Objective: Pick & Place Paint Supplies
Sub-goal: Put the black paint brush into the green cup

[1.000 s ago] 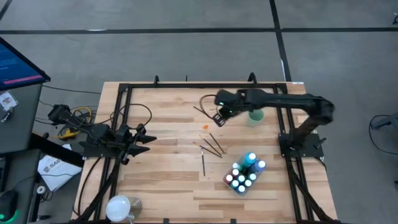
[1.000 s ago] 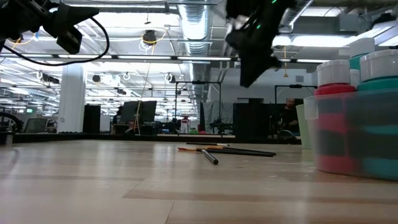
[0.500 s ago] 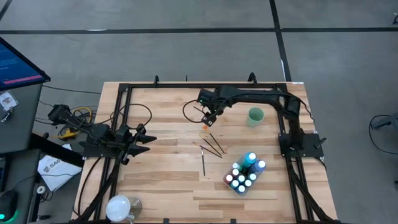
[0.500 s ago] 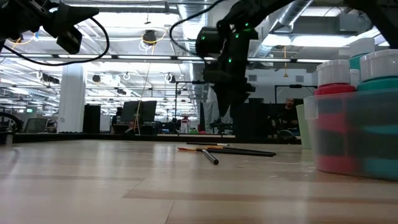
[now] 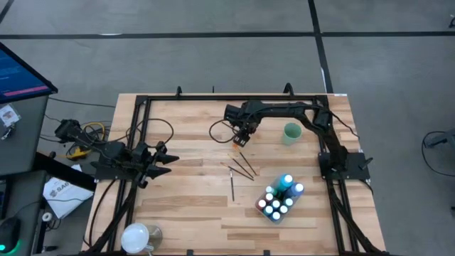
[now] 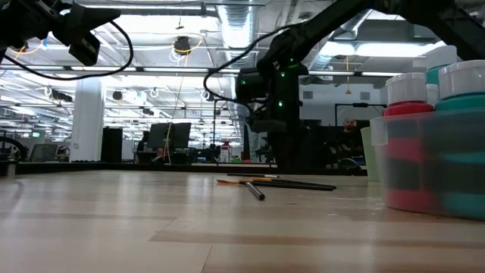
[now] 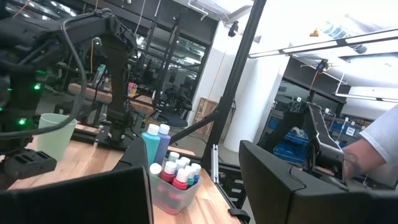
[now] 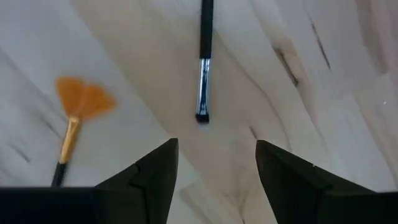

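Observation:
Several thin dark-handled paintbrushes (image 5: 244, 165) lie flat on the wooden table, among them a fan brush with orange bristles (image 8: 81, 102) and a dark brush with a silver ferrule (image 8: 203, 68). Small paint bottles (image 5: 279, 198) stand in a clear tub (image 6: 436, 163) at the near right. My right gripper (image 5: 240, 137) hangs open, pointing down, just above the table; in the right wrist view (image 8: 211, 180) the bare wood beside those two brush heads lies between its fingers. My left gripper (image 5: 167, 156) waits open at the table's left.
A pale green cup (image 5: 291, 133) stands to the right of my right gripper. Black frame rails (image 5: 213, 98) run around the table. A white round object (image 5: 137, 235) sits at the near left corner. A person's arm (image 7: 373, 146) shows beyond the table.
My right gripper has come down from high beside the green cup and gone a little toward the table's left edge, ending low over the brushes. The brushes and bottles have stayed where they were.

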Tool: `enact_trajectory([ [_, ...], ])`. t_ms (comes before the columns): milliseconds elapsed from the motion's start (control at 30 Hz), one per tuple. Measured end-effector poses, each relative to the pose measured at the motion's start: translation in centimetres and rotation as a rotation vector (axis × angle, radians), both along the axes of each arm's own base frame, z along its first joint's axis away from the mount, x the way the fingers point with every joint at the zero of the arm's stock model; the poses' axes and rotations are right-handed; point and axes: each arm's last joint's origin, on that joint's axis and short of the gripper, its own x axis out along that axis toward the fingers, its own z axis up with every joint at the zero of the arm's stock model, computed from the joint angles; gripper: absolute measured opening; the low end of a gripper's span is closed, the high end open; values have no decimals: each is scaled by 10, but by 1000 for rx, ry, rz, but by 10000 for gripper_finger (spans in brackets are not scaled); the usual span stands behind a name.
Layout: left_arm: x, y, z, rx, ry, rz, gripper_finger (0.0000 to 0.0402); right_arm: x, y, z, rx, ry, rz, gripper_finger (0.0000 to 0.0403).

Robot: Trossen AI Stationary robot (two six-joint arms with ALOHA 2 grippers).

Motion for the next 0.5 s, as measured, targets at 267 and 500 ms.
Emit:
enact_trajectory([
  [267,0,0,0,0,0,0,132,11,-6,-19,18,-54,6,201],
  [500,0,0,0,0,0,-1,132,12,-3,-35,49,4,8,164],
])
